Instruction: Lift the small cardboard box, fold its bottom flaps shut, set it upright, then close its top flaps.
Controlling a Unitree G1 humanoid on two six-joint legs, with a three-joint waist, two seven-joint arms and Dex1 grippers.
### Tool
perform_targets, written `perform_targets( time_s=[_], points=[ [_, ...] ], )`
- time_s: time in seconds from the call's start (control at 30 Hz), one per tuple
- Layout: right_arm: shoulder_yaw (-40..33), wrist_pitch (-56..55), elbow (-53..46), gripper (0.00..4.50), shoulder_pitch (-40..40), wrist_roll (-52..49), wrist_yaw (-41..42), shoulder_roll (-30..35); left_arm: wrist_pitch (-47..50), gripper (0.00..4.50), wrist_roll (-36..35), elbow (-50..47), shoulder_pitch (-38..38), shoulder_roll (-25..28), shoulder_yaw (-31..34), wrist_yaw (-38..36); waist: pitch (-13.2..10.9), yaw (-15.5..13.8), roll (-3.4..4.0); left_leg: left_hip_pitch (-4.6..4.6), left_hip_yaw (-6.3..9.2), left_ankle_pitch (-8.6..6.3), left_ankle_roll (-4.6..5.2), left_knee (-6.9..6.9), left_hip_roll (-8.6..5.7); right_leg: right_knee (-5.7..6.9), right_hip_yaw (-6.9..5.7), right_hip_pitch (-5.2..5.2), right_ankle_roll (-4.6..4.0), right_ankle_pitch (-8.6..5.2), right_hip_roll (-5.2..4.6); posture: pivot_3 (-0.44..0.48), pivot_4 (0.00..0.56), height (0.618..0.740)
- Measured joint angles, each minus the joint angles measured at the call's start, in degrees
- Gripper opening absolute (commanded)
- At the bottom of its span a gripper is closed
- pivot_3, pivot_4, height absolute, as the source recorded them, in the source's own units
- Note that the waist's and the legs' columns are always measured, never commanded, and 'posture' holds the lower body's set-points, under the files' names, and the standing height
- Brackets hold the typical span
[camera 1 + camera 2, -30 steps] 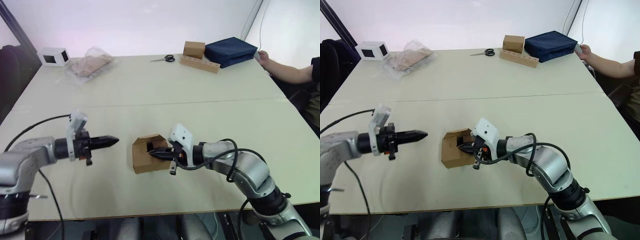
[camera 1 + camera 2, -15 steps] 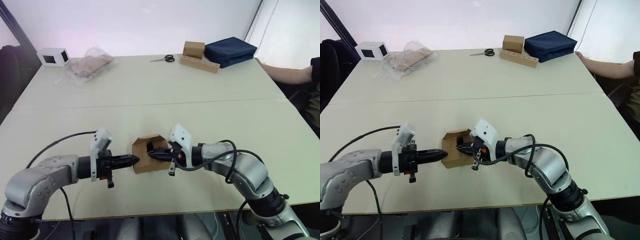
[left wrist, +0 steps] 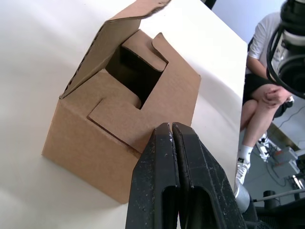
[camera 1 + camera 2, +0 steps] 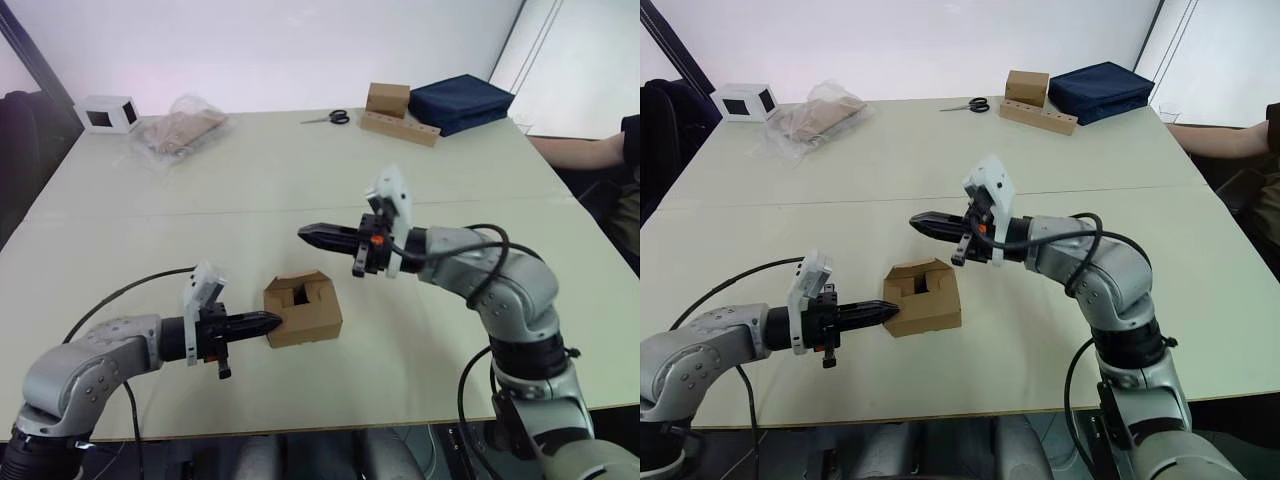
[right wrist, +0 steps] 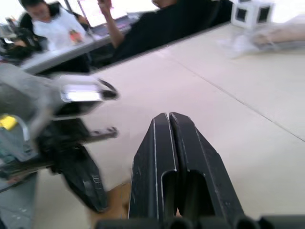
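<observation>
The left gripper (image 4: 272,321), fingers pressed together, touches the small cardboard box (image 4: 303,309) on the table (image 4: 420,180); the right gripper (image 4: 305,233), likewise closed, hovers above.

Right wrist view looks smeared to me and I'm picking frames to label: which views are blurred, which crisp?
Right wrist view: background smeared, right gripper sharper. Left wrist view: crisp on the small cardboard box and left gripper. Eye views: sharp, window glare behind.

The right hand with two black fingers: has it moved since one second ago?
Yes. The right hand left the small brown cardboard box and rose above it, toward the table's middle seam.
</observation>
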State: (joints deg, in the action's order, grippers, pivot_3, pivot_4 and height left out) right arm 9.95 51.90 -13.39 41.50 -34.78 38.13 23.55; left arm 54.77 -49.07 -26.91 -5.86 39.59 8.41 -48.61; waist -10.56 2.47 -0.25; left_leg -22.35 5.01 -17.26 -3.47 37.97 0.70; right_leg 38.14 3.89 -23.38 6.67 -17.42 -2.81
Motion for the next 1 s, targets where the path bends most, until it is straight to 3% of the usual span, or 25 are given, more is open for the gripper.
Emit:
perform_targets(
  time_s=[0.17,0.47,1.0],
  points=[
    [5.75,0.12,2.87,0.00,0.61,4.20,1.08,-0.01,0.03,0.05,-0.45,-0.27,-0.54,-0.37,-0.54,1.66,0.00,0.01,0.00,-0.04,0.00,0.00,0.00,-0.01,0.00,0.00,0.01,-0.04,0.00,0.00,-0.01,0.000,0.150,0.740],
    [6.65,1.70,-3.02,0.00,-3.45,3.69,5.08,2.37,-0.36,0.05,-1.70,-0.98,0.71,-0.81,-0.51,3.60,0.00,-0.06,0.00,-0.03,0.01,0.00,0.00,0.00,0.00,0.00,0.00,-0.02,0.00,0.00,-0.02,0.000,0.150,0.740],
    [6.65,2.46,-7.81,0.00,-8.66,3.34,3.75,2.04,-1.69,0.05,-2.69,2.17,0.55,0.61,0.31,0.58,0.00,0.01,0.00,-0.03,0.03,0.00,0.00,-0.01,0.01,-0.01,0.00,-0.03,0.00,0.00,0.02,0.000,0.150,0.740]
  ],
)
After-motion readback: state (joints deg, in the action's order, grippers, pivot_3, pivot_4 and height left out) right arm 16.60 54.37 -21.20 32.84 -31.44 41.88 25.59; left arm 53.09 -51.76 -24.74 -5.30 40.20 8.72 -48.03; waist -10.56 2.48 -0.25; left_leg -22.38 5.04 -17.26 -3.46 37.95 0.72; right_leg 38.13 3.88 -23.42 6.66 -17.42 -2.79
